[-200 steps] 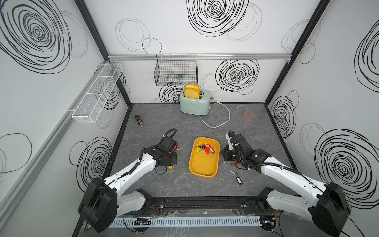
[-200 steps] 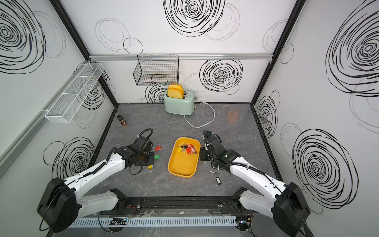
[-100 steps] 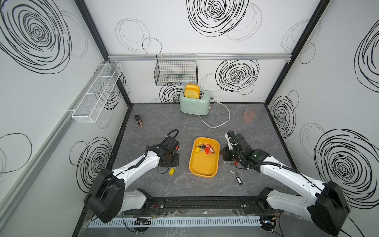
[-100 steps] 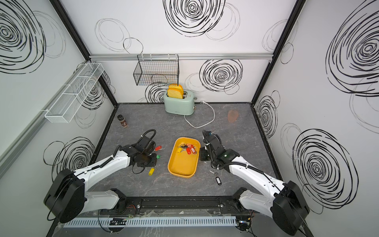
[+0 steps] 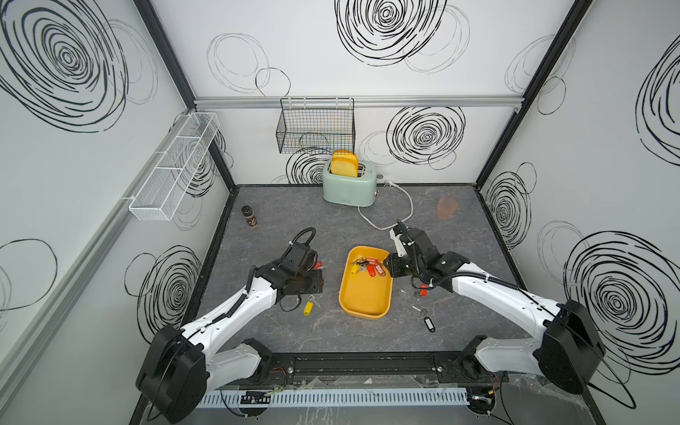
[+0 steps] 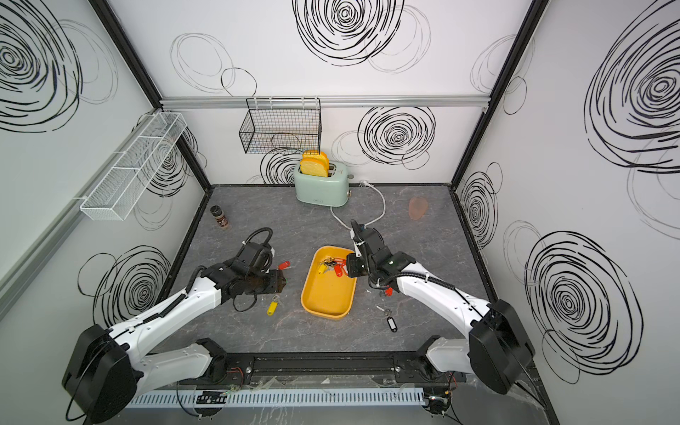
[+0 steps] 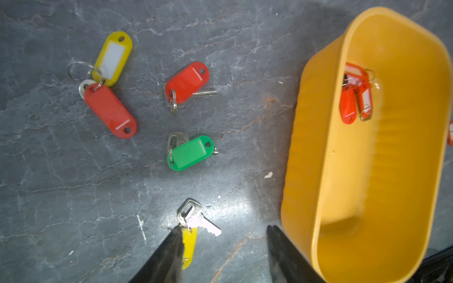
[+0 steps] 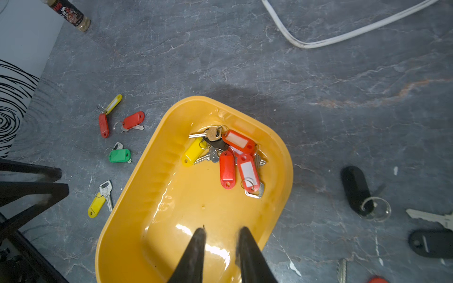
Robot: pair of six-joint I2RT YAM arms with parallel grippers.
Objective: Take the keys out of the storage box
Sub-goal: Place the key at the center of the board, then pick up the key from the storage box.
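Storage box (image 5: 362, 315) is seen lower-centre in both top views, keys (image 5: 368, 265) piled at its upper end; L claw (image 7: 223, 229) is spread apart, empty; R claw (image 8: 222, 229) is parted narrowly, nothing gripped.

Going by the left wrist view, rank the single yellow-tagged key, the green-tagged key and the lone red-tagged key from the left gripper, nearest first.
From the left gripper:
1. yellow-tagged key, on the table right by one fingertip.
2. green-tagged key, farther out, left of the storage box.
3. lone red-tagged key, beyond the green one, farthest.
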